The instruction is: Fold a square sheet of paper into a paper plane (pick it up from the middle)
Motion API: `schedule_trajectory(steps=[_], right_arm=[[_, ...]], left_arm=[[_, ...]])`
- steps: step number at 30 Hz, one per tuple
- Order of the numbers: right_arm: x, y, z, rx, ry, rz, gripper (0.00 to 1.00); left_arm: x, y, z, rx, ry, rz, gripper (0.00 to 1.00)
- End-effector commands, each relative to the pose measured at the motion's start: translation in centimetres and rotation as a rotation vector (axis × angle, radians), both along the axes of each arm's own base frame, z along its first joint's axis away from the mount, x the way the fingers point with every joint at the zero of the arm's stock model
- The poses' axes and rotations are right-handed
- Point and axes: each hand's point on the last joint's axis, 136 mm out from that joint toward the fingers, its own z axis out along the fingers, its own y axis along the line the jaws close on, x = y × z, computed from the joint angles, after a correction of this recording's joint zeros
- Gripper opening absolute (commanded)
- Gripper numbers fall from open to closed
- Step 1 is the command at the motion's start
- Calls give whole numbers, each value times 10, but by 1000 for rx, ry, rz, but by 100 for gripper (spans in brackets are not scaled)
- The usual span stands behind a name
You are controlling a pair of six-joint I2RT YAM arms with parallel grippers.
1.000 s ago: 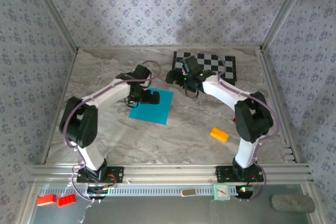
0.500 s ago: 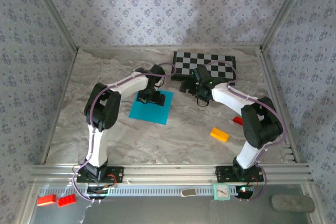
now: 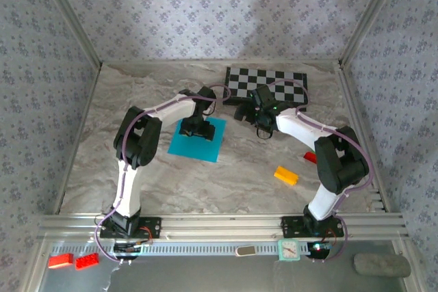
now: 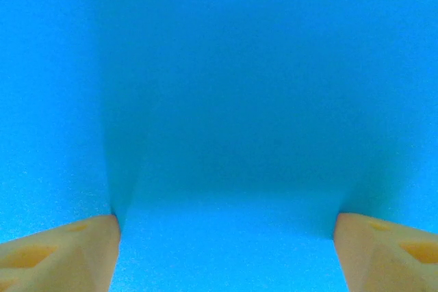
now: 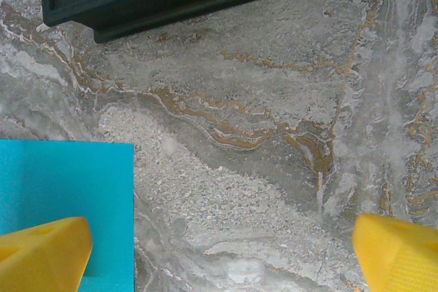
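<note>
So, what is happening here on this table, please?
The left claw is low over the middle of the square sheet of paper, open, with nothing pinched yet. The sheet lies flat and unfolded on the table. The right claw, also open, hovers at the sheet's edge, near the chessboard.

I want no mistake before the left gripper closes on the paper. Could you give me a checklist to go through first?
1. The left gripper is open: ok, its fingers stand apart.
2. It is above the paper: ok, paper spans the whole gap between the fingers.
3. It is above the paper's middle: ok, the fingers are near the sheet's centre in the top view.
4. The paper is flat and unfolded: ok.
5. The right gripper is off the paper: cannot tell, one finger overlaps a corner in its wrist view.
6. The block is away from the paper: ok.
</note>
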Motion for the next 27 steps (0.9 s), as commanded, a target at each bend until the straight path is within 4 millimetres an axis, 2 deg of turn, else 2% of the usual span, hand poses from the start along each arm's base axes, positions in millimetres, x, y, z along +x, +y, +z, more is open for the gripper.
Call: schedule_trajectory(steps=[1,14,23,27], right_arm=[[-1,-8,0,-9,2,-32,100],[-1,-9,-1,-11,5,-40,100],[0,-9,0,-12,1,-43,100],[0,-9,1,-11,-2,-46,100]], left_arm=[[-10,9,-17,45,50,2,81],[-23,15,-34,54,88,0,79],[-22,20,-36,37,92,6,75],[-19,19,-29,14,81,12,69]])
